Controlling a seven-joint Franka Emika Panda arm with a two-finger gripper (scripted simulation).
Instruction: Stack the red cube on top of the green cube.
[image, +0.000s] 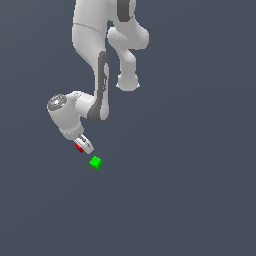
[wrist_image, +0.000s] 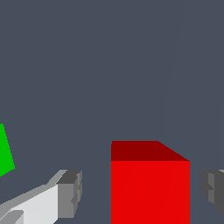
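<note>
The red cube (image: 79, 148) sits on the dark grey floor, mostly hidden under the hand in the exterior view. In the wrist view the red cube (wrist_image: 150, 188) stands between my two fingertips, with a gap on each side. My gripper (image: 84, 146) is low over it and open, its jaws on either side of the cube without touching it; it also shows in the wrist view (wrist_image: 142, 192). The green cube (image: 95, 162) lies on the floor a short way from the red one, toward the exterior view's lower right. Only its edge shows in the wrist view (wrist_image: 4, 153).
The white arm (image: 95, 65) reaches down from the top of the exterior view, and its base (image: 128, 82) stands behind. The floor (image: 190, 190) is plain dark grey.
</note>
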